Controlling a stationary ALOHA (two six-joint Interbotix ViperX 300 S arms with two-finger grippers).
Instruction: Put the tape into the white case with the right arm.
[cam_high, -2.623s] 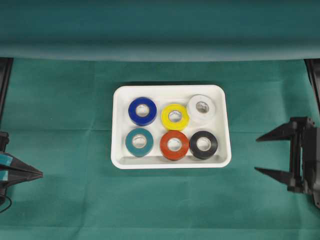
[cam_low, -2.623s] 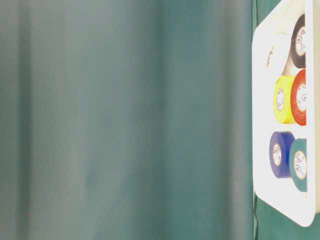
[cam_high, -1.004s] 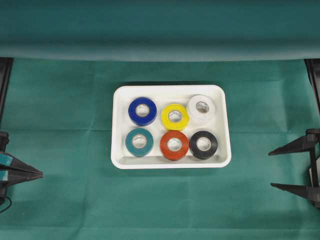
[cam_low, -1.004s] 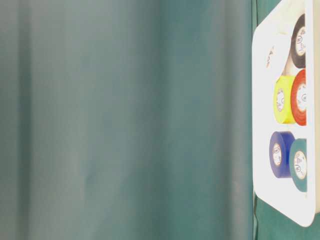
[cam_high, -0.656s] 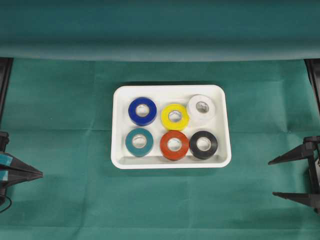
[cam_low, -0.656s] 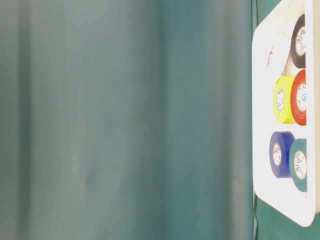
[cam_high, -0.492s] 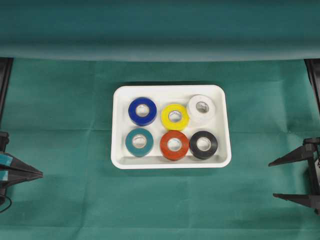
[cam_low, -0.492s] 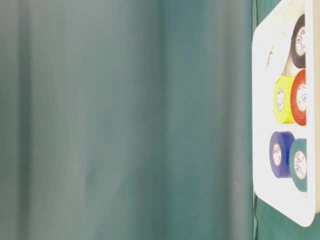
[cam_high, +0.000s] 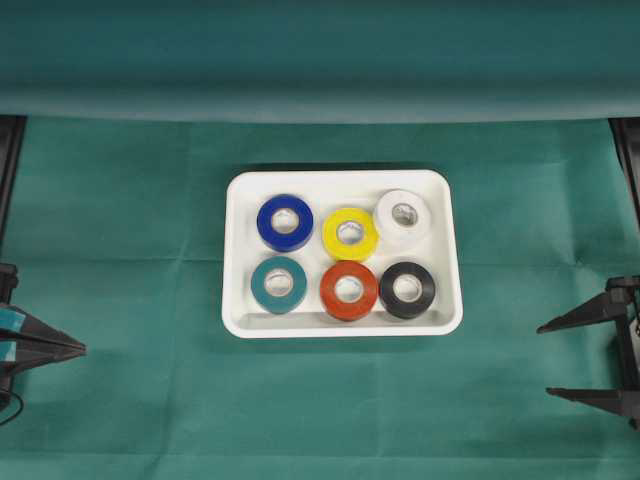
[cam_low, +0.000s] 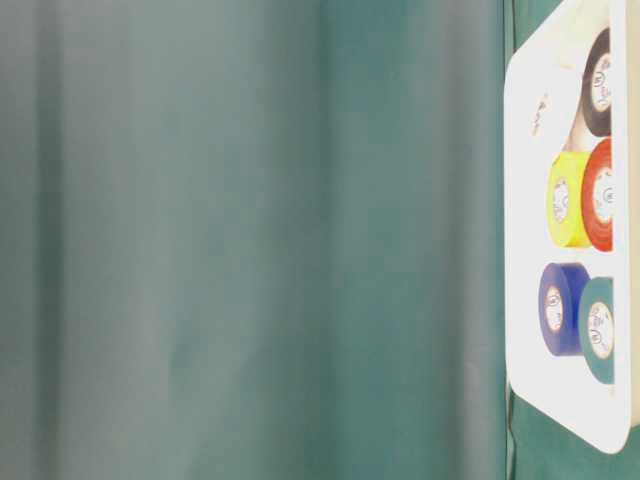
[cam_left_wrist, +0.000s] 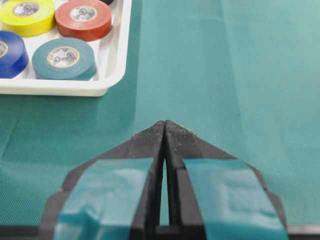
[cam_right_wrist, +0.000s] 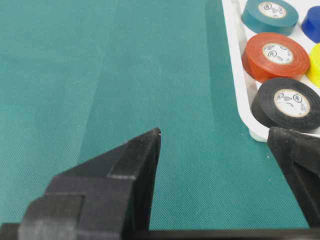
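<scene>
A: Which step is in hand?

B: Judged from the layout, the placing is complete. The white case (cam_high: 340, 325) holds six rolls of tape in two rows: blue (cam_high: 285, 222), yellow (cam_high: 350, 233) and white (cam_high: 403, 214) at the back, teal (cam_high: 279, 284), red (cam_high: 348, 290) and black (cam_high: 407, 289) at the front. No roll lies on the green cloth (cam_high: 120, 220).

A: Gripper states?

B: The right gripper (cam_high: 575, 360) stands at the right edge, well apart from the case, fingers spread wide and holding nothing. The left gripper (cam_left_wrist: 165, 131) has its fingers pressed together, empty.

A: What does the next move call for?

B: Probably nothing beyond parking the right arm clear of the case.

A: What differs from the earlier frames?

B: The right gripper has drawn back toward the right edge and lower in the overhead view. The rolls and the left gripper are unchanged.
</scene>
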